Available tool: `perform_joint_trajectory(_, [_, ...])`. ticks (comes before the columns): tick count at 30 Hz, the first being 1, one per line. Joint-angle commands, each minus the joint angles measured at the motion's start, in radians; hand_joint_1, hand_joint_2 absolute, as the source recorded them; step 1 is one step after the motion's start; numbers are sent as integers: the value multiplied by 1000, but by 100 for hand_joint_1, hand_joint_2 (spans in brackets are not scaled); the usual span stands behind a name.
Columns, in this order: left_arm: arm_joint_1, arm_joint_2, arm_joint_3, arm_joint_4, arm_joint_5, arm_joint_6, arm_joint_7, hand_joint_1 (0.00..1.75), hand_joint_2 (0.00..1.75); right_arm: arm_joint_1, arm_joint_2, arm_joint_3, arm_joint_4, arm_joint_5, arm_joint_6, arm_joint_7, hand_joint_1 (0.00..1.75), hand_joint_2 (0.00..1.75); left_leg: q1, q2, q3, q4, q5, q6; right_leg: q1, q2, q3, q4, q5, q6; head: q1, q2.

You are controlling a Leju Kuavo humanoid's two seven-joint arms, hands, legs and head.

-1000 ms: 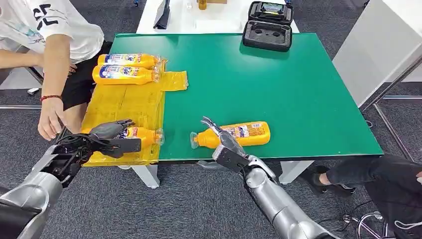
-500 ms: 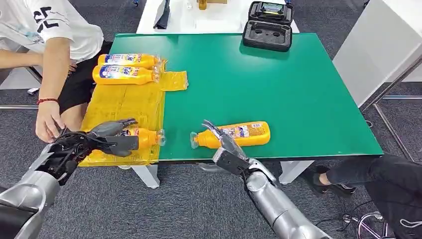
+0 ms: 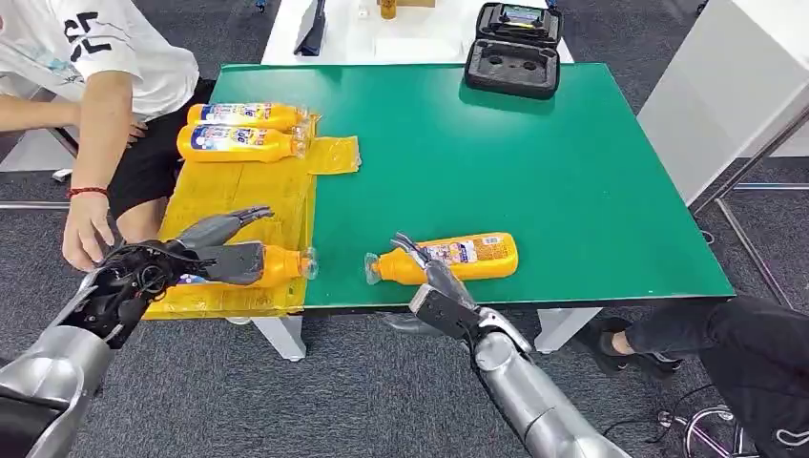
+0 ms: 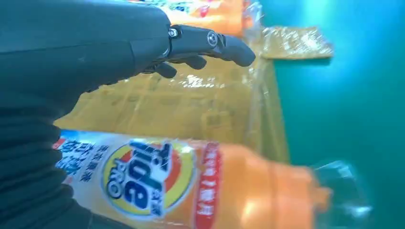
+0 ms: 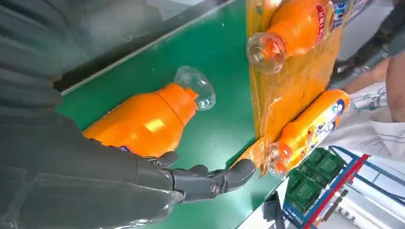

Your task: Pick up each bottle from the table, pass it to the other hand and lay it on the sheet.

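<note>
Orange plastic bottle (image 3: 453,258) lies on the green table (image 3: 534,162) by my open right hand (image 3: 429,272), while the left wrist view shows my left hand (image 4: 95,43) spread above another orange bottle (image 4: 191,188) lying on the yellow sheet (image 4: 191,109).

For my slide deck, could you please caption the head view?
Left hand opens over a bottle on the yellow sheet; right hand reaches the last bottle.
</note>
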Motion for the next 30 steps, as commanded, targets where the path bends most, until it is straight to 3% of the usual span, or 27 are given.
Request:
perform_joint_trajectory(1, [-46, 25, -25, -10, 29, -33, -30, 0, 175, -36, -7, -25, 62, 4, -2, 5, 0, 175, 1, 0, 3, 1, -2, -1, 1, 0, 3, 0, -2, -1, 0, 0])
perform_joint_trajectory(10, [-43, 29, -7, -26, 74, -31, -62, 0, 175, -34, -11, -27, 63, 6, -5, 4, 0, 175, 1, 0, 3, 0, -2, -1, 1, 0, 3, 0, -1, -1, 0, 0])
perform_joint_trajectory(15, [36, -65, 190, -177, 286, 129, -106, 0, 175, -26, -33, -42, -37, 31, -23, 23, 0, 175, 1, -3, 3, 1, -2, -1, 1, -3, 5, 0, -3, -1, 0, 0])
perform_joint_trajectory(18, [164, -161, 328, -290, 465, 260, -139, 0, 175, -102, -51, -25, -42, 87, -53, 87, 0, 175, -1, -1, 2, -1, 0, 0, -1, -1, 2, 0, -1, 0, 0, 0])
perform_joint_trajectory(22, [326, -226, 379, -398, 616, 402, -236, 0, 175, -291, -83, 17, 70, 121, -43, 144, 0, 175, -4, 4, 5, -1, -2, 0, -3, 4, 4, 0, -1, 0, 0, 0])
perform_joint_trajectory(26, [346, -238, 381, -404, 687, 441, -238, 0, 175, -402, -121, 65, 142, 169, -16, 233, 0, 175, -4, 3, 2, 0, -1, 0, -4, 3, 1, 0, 0, 0, 0, 0])
perform_joint_trajectory(30, [328, -224, 370, -372, 706, 440, -230, 0, 175, -420, -178, 101, 158, 196, 17, 297, 0, 175, -2, -1, 2, 1, -1, 0, -2, -1, 3, 0, -1, -1, 0, 0])
